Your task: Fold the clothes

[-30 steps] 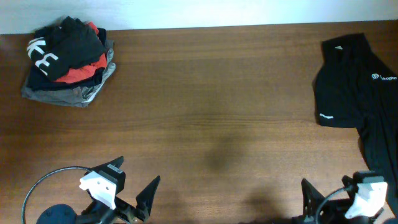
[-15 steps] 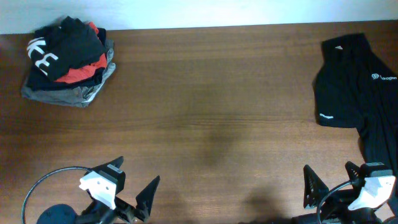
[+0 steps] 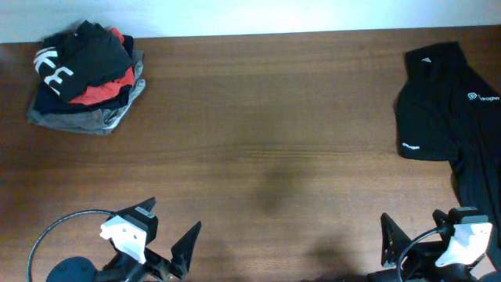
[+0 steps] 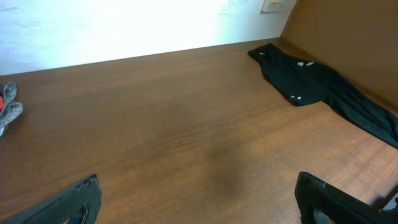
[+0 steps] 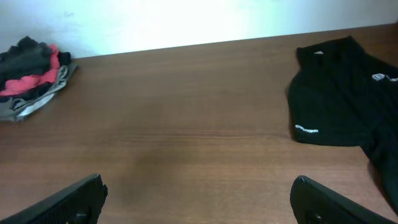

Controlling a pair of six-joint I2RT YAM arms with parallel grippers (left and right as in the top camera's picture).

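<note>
- A black shirt [image 3: 438, 102] is lying spread out at the far right corner of the wooden table [image 3: 258, 117], and its lower part is trailing along the right edge toward the near side.
- A white neck label [image 3: 427, 59] is showing near its far end, with a small white logo [image 3: 473, 96] on the chest and a second small white print [image 3: 409, 146] by its left hem.
- The shirt is lying well apart from both grippers, and nothing is touching it.
- The left gripper [image 3: 167, 223] is hovering high over the near edge, left of centre; in its wrist view the two fingertips are standing wide apart, released, with only bare wood between them.
- The right gripper [image 3: 415, 233] is sitting at the near edge toward the right corner, close to the shirt's trailing end; its jaws are likewise spread and gripping nothing.
- A pile of garments [image 3: 82, 78] is resting at the far left corner: a crumpled black garment with white print [image 3: 86, 51] is lying on top, over a red garment [image 3: 102, 92] and a grey piece [image 3: 78, 119].
- A black cable [image 3: 47, 231] is looping beside the left arm at the near left corner.
</note>
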